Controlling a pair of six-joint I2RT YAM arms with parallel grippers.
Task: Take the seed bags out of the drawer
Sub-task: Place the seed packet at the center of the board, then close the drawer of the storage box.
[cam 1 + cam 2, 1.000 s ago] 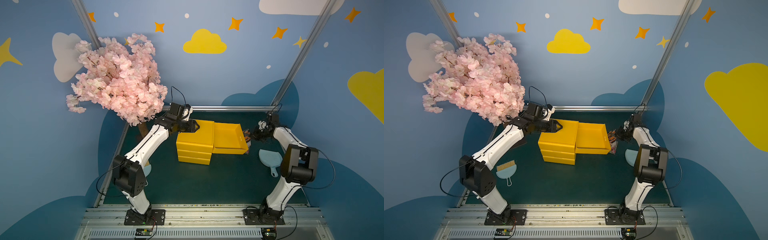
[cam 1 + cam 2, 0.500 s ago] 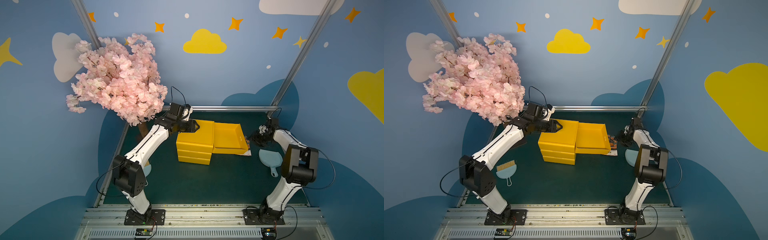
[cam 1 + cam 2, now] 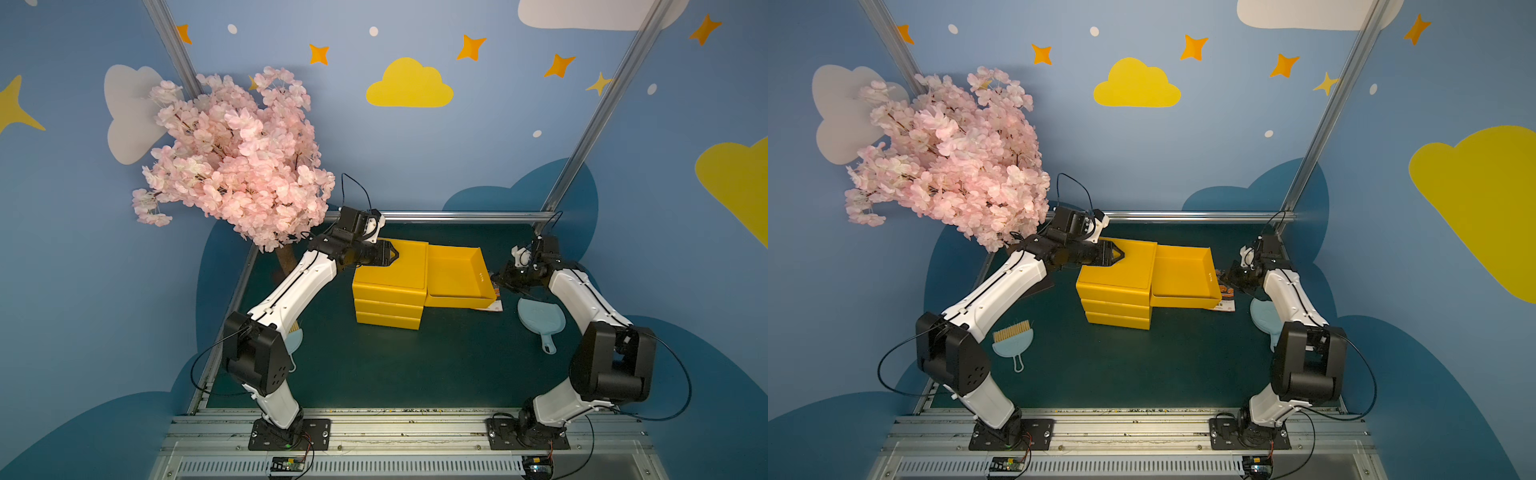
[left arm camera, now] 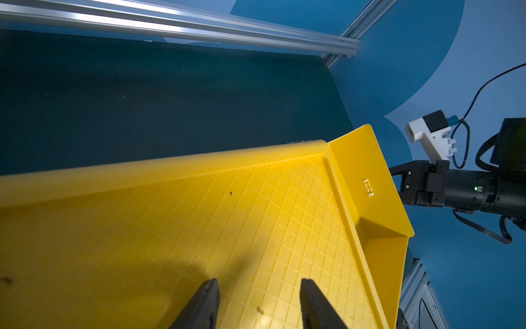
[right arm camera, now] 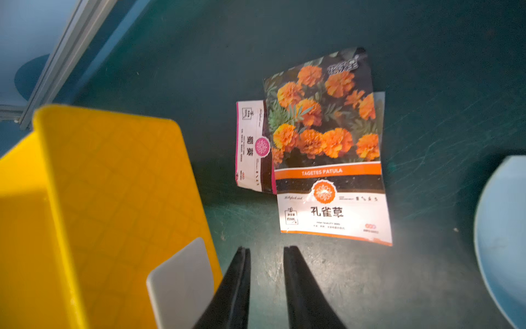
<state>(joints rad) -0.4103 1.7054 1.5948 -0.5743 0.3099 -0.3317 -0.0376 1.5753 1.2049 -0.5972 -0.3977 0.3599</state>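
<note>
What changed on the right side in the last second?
The right gripper let go of the orange seed bag, which now lies on the mat atop a pink seed bag beside the drawer; its jaws stand apart. The left gripper stayed over the yellow cabinet.

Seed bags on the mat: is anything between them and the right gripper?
Nothing visible does. The right gripper hangs open over bare mat just short of the orange seed bag, which overlaps a pink seed bag; the yellow drawer sits aside.
</note>
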